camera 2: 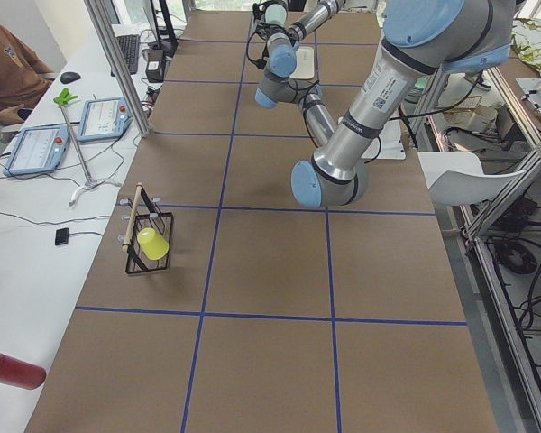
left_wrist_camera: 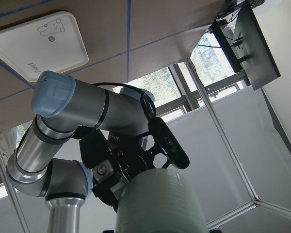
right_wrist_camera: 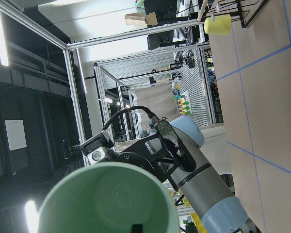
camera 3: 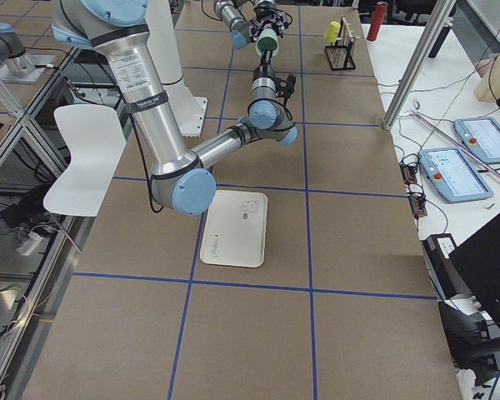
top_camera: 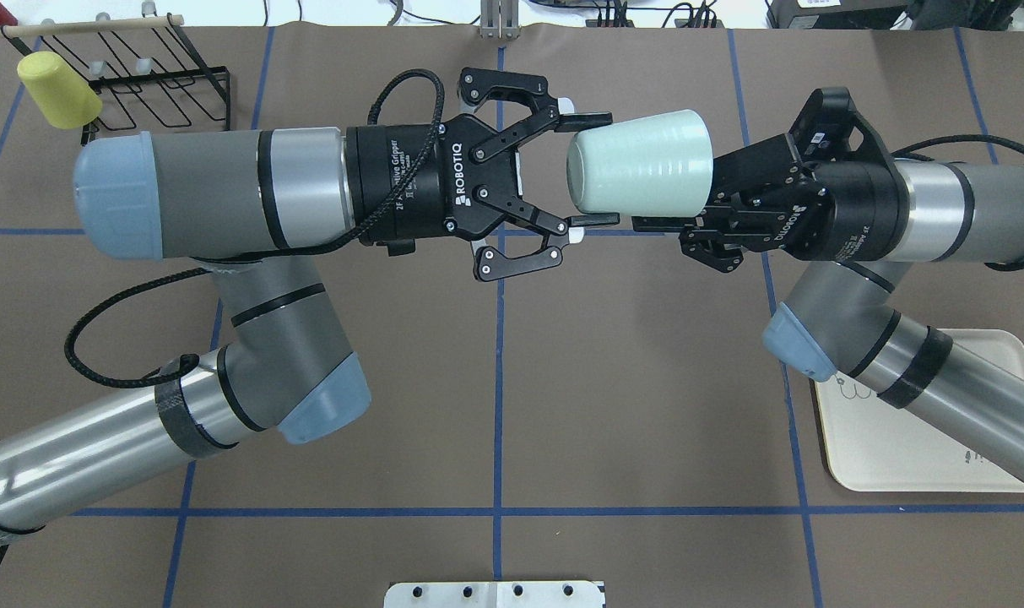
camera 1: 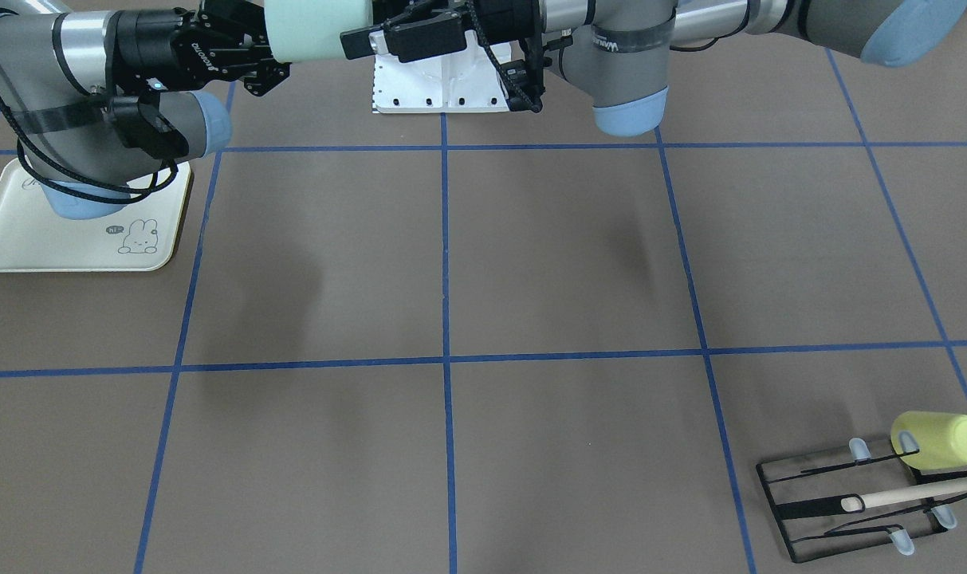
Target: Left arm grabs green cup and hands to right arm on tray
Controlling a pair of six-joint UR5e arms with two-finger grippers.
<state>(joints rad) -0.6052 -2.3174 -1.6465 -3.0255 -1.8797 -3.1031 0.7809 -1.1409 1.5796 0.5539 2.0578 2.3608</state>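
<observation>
Brown worktop (top_camera: 630,405) w/ blue tape grid. L arm (top_camera: 216,190) and R arm (top_camera: 942,211) reach in from opposite sides and meet in mid-air over the middle, both wrists roughly level. Cream tray (top_camera: 891,456) lies flat on the robot's R side, partly under the R forearm, nothing on it, bunny drawing showing. Black wire rack (camera 1: 810,507) sits in the far L corner, w/ a wooden stick (camera 1: 921,494) across it. L claw (top_camera: 592,169) has its jaws spread wide, one finger on either side of the cup's closed end w/ a sliver of gap each side, so not squeezing it. R claw (top_camera: 701,211) is pinched on the cup's rim; its wrist view looks straight into the open mouth and a dark finger tip shows inside. Green cup (top_camera: 642,162) hangs on its side between the 2 claws, base twd the L arm, mouth twd the R, off the worktop and well apart from the tray. Yellow cup (top_camera: 56,89) is hooked on the rack's end, tilted.
</observation>
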